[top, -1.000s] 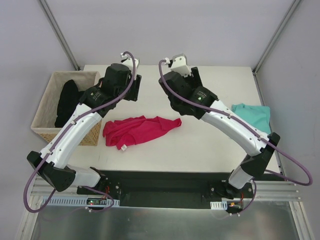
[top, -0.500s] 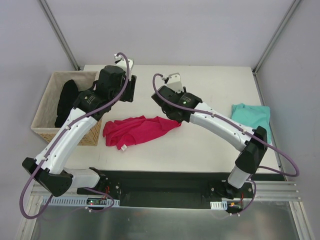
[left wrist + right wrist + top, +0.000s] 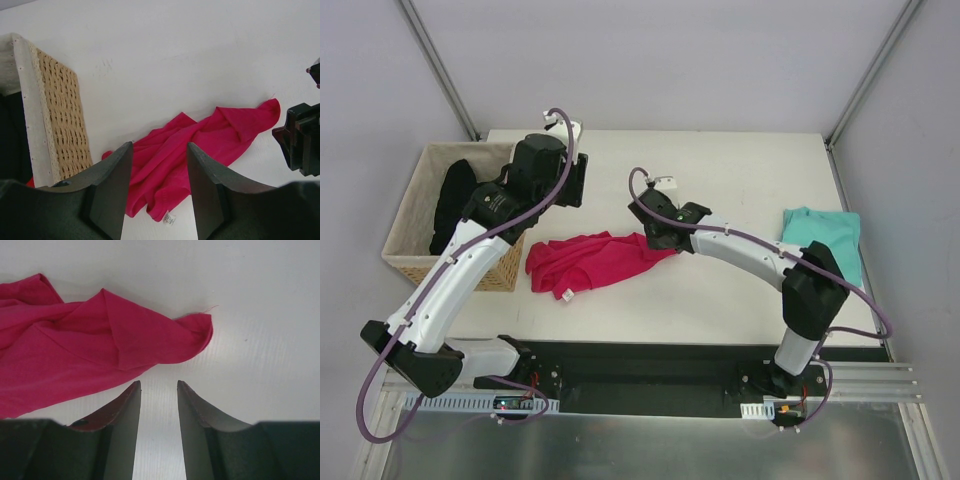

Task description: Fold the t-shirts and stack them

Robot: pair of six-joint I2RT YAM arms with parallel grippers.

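A white desk (image 3: 750, 165) was seen enclosed by plain grey walls (image 3: 670, 60). The pink t-shirt (image 3: 600, 258) was crumpled left of centre, and the teal t-shirt (image 3: 825, 232) was laid at the right edge. The left fingers (image 3: 110, 190) were partly open and empty. The right fingers (image 3: 125, 430), narrowly parted, held nothing beside the pink cloth's tip.

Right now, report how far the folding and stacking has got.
Done: nothing clearly; the teal shirt lies alone at the right edge of the table, fold unclear. In hand: the pink shirt lies crumpled, the right claw open and low beside its right tip, the left claw open above it. Left: grip, fold the pink one, then stack both.
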